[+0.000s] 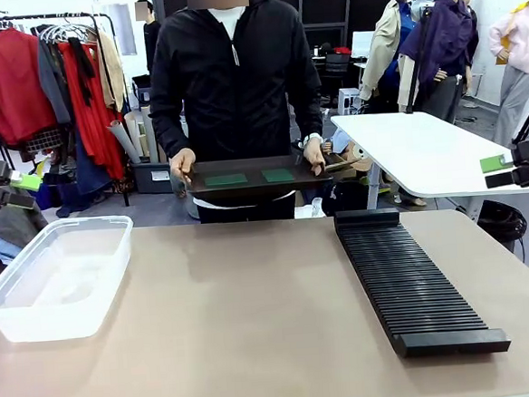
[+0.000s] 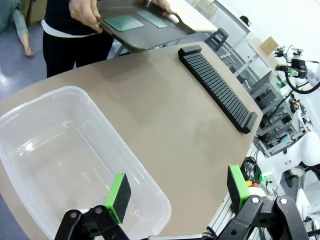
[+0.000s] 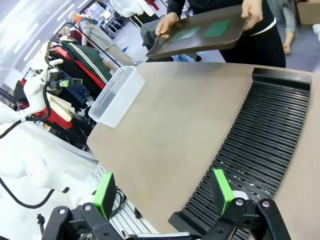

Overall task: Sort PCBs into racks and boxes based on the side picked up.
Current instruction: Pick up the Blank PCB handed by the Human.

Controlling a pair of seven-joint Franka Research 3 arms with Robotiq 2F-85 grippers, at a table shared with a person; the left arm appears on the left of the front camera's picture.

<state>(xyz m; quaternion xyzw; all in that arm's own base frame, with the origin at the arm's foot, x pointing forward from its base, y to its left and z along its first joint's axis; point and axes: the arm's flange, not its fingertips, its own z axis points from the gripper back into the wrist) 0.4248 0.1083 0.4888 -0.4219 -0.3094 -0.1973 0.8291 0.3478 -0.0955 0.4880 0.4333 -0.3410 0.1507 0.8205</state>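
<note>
Two green PCBs (image 1: 226,179) (image 1: 277,175) lie flat on a dark tray (image 1: 255,186) that a person holds in both hands at the table's far edge. The long black slotted rack (image 1: 406,279) lies on the table's right side. A clear plastic box (image 1: 57,277) stands at the left, nothing in it. My left gripper (image 2: 177,192) hangs open above the box's near corner. My right gripper (image 3: 165,192) is open over the rack's (image 3: 260,145) near end. In the front view the left gripper (image 1: 23,182) sits at the left edge and the right gripper (image 1: 496,163) at the right edge.
The tan table (image 1: 246,318) is bare between box and rack. A white table (image 1: 425,151) stands behind at the right, a clothes rail (image 1: 47,77) behind at the left.
</note>
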